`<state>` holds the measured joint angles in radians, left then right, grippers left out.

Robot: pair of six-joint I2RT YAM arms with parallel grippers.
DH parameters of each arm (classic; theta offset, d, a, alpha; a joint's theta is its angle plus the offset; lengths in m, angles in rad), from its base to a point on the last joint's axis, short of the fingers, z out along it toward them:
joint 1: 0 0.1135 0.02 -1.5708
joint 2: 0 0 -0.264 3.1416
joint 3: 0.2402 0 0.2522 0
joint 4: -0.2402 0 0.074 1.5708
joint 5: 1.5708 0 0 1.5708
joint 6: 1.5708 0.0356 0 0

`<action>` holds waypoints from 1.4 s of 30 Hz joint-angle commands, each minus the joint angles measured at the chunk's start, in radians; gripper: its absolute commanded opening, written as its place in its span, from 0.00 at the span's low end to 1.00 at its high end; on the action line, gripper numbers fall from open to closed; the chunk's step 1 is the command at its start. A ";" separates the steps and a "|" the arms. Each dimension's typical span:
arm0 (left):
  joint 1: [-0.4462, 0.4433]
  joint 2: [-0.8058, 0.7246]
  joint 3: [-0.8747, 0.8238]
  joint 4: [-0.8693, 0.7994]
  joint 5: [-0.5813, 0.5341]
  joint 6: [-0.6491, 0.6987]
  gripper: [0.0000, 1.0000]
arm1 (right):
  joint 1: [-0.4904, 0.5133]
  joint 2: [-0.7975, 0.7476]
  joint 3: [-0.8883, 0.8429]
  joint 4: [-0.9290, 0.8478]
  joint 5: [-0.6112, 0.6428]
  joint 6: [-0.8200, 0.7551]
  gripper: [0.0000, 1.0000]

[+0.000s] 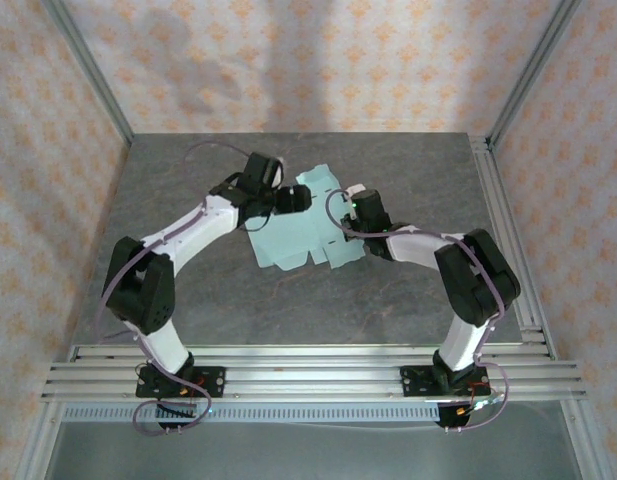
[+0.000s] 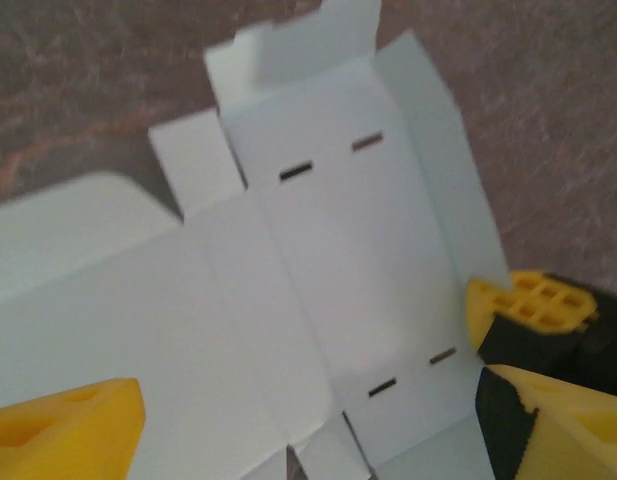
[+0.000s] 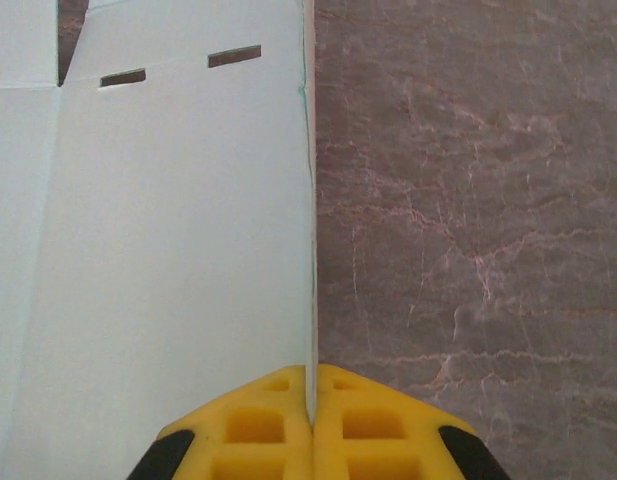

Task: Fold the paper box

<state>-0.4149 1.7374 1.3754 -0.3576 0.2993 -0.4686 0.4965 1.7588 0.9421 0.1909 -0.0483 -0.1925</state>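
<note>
- Box: one, pale mint card, an unfolded die-cut sheet. It lies mostly flat on the table, just toward 12 o'clock from the table's centre, between the two grippers.
- Flaps: the left wrist view shows some at the sheet's 12 o'clock end turned up off the surface; blur prevents a count.
- Slots: four short slits seen from the left wrist, two near 12 o'clock and two near 5 o'clock on the box. Two are seen from the right wrist, at 11 o'clock on the box.
- Arms: two, white and black, both bent inward toward the sheet.
- Left gripper: one, at the sheet's 11 o'clock corner. In its own camera the gripper has its yellow fingers spread wide apart above the card, gripping nothing.
- Right gripper: one, at the sheet's 3 o'clock edge. In its own camera the gripper has its two yellow fingers pressed together on a thin upright edge of card. It also appears at 4 o'clock in the left wrist view, against the sheet's edge.
- Table: one, grey marbled top.
- Walls: three, with a pale orange floral pattern.
- Rail: one aluminium frame at 6 o'clock, carrying both arm bases.
</note>
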 commanded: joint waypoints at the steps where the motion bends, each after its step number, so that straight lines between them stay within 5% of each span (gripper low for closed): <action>1: 0.028 0.084 0.142 -0.080 0.038 0.028 0.90 | -0.001 0.004 0.029 0.090 0.015 -0.095 0.00; 23: 0.030 0.460 0.840 -0.427 0.085 0.268 0.76 | 0.022 -0.033 0.080 0.007 0.024 -0.280 0.00; 32: 0.033 0.694 1.202 -0.614 0.220 0.477 0.76 | 0.044 -0.016 0.105 -0.013 0.030 -0.278 0.00; 42: 0.039 0.740 1.235 -0.670 0.256 0.496 0.76 | 0.048 0.013 0.121 -0.013 0.022 -0.278 0.00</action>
<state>-0.3794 2.4966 2.5694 -0.9558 0.5312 -0.0010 0.5381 1.7596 1.0271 0.1799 -0.0402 -0.4583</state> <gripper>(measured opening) 0.763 0.052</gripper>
